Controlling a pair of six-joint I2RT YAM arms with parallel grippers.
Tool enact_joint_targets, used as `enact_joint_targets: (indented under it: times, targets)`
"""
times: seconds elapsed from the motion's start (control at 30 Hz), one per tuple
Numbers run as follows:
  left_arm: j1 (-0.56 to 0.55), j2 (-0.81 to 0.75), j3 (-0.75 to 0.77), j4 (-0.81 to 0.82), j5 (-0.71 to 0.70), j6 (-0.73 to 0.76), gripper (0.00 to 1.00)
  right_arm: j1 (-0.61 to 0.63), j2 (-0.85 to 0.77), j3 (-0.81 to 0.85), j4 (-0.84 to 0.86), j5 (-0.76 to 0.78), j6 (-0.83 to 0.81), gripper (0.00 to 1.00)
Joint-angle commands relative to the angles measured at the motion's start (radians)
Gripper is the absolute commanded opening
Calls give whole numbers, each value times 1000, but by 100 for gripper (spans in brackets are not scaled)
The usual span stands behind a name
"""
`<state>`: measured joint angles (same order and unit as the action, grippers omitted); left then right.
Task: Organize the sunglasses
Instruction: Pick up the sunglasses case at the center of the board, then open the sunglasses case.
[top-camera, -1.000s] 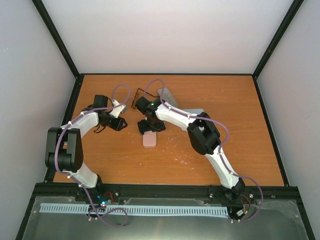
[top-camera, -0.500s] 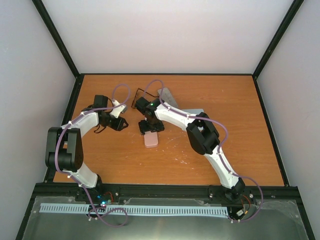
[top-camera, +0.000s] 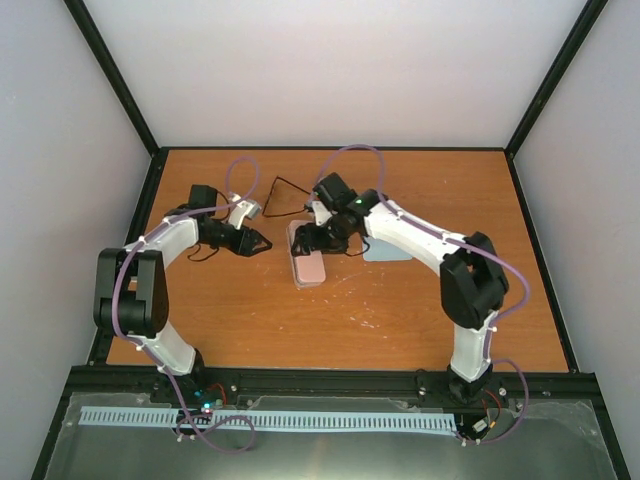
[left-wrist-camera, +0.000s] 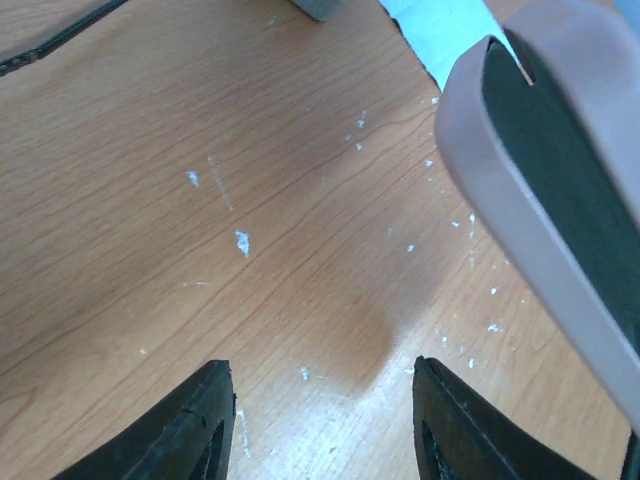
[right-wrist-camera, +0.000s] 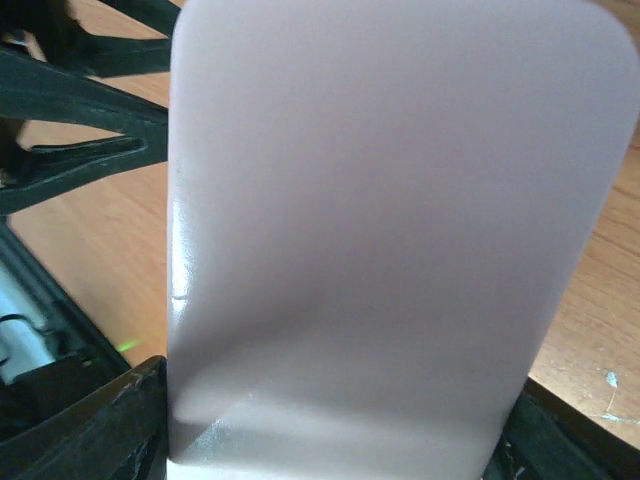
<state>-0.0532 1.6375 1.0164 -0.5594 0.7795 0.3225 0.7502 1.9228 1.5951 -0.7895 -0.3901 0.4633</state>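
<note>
Right arm: big swing just now. The elbow has gone out over the right side of the desk (top-camera: 420, 330), so it reaches in from the side and no longer from above.
Pink case (top-camera: 308, 268): mid-desk. It has shifted a touch away from the bases and is now tipped up, with a dark inner face turned toward the left arm.
Right end effector (top-camera: 312, 238): clamped across the pink case. Its wrist view is mostly pink shell, with a finger at each lower corner.
Left end effector (top-camera: 256, 240): it has edged closer to the case and its fingers have just spread. They're apart and empty, with only bare wood between them.
Blue cloth (top-camera: 385, 250): flat, just right of the case, partly under the right arm.
Sunglasses (top-camera: 281, 182): lying on the desk beyond both end effectors, toward the back edge, untouched. They're easier to see now the right arm has moved off them.
Meaning: the case looks held ready and the glasses are not in it yet. The free left arm seems best placed to fetch them.
</note>
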Motion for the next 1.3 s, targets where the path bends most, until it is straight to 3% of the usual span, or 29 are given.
enact_joint_targets:
  times: [0.0,0.27,0.5,0.93,1.27]
  targets:
    - [-7,21,46,-20,91,-29,51,-49,-70,-132,174,-215,-3,72]
    - [-28,-8,98,-23,282,-91,52,-55,-84,-174,246,-230,29,71]
    - [-103,24,106,-17,233,-88,52,-55,-80,-139,273,-251,34,70]
    - [-113,72,71,-3,150,-36,51,-55,-127,-141,311,-296,36,65]
    - [-118,115,56,19,110,-18,49,-57,-147,-141,340,-349,44,50]
